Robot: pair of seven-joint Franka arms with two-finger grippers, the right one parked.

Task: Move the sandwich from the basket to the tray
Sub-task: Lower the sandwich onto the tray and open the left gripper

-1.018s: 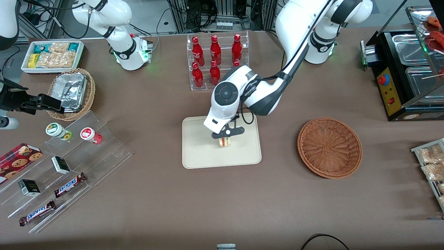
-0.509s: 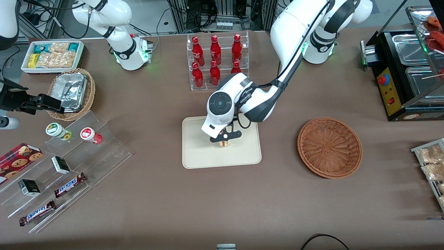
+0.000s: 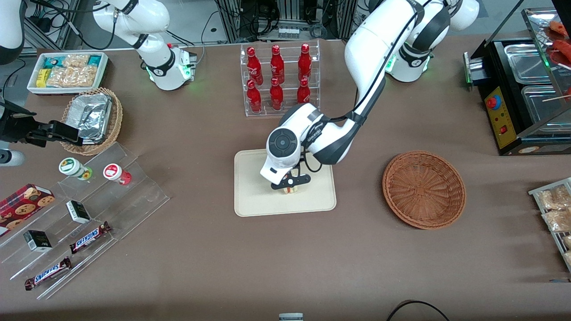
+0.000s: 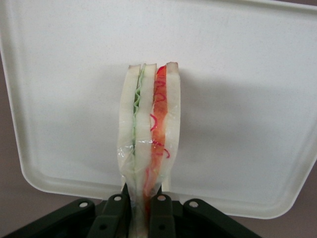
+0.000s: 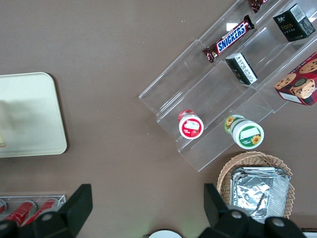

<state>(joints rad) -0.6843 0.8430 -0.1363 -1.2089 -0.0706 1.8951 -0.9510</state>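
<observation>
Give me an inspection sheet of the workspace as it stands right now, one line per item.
Surface: brown table.
Job's things: sandwich over the tray, not released; reddish-brown basket holds nothing.
Clutter: red bottles in a rack, Snickers bars on acrylic steps, foil container in a tan basket.
Grippers: left end effector over the tray, shut on the sandwich.
Cables: black cable at the table edge.
Surroundings: food warmer.

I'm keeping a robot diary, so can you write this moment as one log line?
gripper: shut on sandwich | place: over tray | basket: empty | step: putting down, not released
</observation>
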